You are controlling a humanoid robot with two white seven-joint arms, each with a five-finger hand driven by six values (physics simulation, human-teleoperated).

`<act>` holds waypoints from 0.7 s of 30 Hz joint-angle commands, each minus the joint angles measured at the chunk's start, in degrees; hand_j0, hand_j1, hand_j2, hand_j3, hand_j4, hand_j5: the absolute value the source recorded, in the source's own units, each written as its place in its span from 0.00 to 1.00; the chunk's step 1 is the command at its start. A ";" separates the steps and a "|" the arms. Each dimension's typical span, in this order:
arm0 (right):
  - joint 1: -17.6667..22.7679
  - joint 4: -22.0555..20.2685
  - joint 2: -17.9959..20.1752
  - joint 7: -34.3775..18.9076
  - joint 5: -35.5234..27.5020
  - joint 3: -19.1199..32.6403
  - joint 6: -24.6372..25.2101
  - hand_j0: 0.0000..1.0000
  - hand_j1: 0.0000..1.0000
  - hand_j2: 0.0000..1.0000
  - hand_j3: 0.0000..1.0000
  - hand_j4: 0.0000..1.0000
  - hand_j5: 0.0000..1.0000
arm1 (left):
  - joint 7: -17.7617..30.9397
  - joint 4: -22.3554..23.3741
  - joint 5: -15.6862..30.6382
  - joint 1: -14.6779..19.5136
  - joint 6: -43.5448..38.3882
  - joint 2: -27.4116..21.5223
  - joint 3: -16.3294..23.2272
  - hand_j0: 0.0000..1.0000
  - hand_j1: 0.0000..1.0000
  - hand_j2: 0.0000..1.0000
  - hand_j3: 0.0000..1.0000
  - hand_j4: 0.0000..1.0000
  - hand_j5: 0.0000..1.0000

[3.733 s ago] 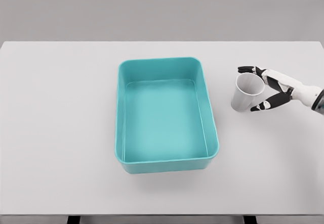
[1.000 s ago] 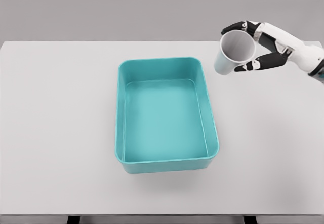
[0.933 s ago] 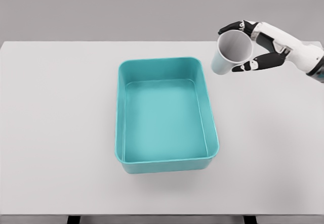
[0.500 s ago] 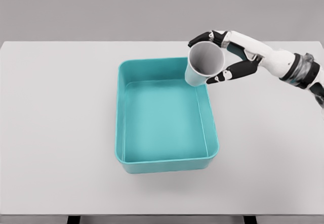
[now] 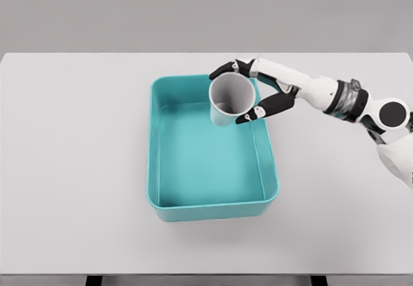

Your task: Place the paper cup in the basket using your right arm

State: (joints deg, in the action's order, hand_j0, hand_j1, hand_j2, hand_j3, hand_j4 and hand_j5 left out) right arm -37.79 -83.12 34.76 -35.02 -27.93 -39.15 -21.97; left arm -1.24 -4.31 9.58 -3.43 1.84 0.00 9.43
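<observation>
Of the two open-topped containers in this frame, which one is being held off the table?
The white paper cup: the right hand grips it in front of the far end of the teal basket. The basket itself rests on the table.

One white paper cup [image 5: 229,100] shows, and one teal plastic basket [image 5: 157,145], the cup above the basket's far right corner. One white table [image 5: 77,170] lies under the basket. One robot arm [image 5: 335,95] comes in on the basket's right, ending in one right hand [image 5: 258,91] with black-tipped fingers.
</observation>
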 commanded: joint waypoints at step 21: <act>-2.37 -13.12 -3.47 0.02 33.64 -1.28 5.89 0.77 0.77 0.77 0.77 0.77 0.77 | 0.01 0.00 0.00 0.00 0.09 0.00 0.06 1.00 1.00 1.00 1.00 1.00 1.00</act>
State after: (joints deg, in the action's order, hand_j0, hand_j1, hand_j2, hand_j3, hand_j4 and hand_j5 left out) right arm -40.17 -94.33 30.97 -35.02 1.69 -40.28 -16.40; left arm -1.24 -4.31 9.58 -3.43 1.85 0.00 9.43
